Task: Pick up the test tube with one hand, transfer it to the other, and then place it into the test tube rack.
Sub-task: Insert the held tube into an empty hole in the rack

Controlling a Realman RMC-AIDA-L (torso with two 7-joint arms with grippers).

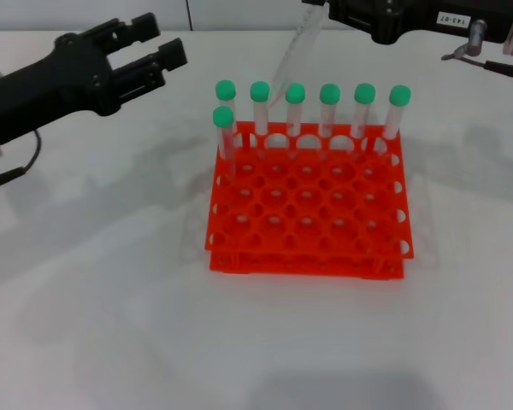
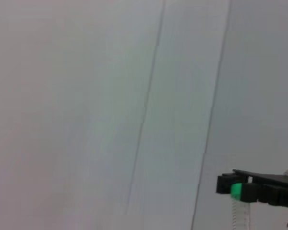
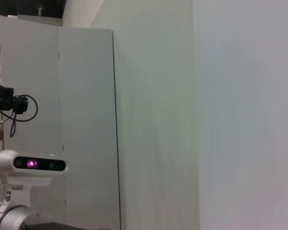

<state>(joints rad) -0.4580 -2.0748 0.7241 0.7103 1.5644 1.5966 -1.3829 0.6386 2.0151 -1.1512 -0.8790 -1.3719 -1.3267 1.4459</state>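
Orange-red, the test tube rack [image 1: 308,205] sits mid-counter [image 1: 111,325] with seven green-capped tubes [image 1: 328,107] along its 12 o'clock edge. At 12 o'clock above it, the right gripper [image 1: 318,10] has its fingers clamped on the test tube [image 1: 292,55], which hangs tilted. At 10 o'clock, the left gripper [image 1: 158,43] hovers, fingers spread and empty.

Bright orange-red test tube rack [image 1: 308,205] stood on a white table [image 1: 111,325]; clear test tube [image 1: 295,53] had a green cap.

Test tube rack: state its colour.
Bright orange-red test tube rack, seen best in the head view.
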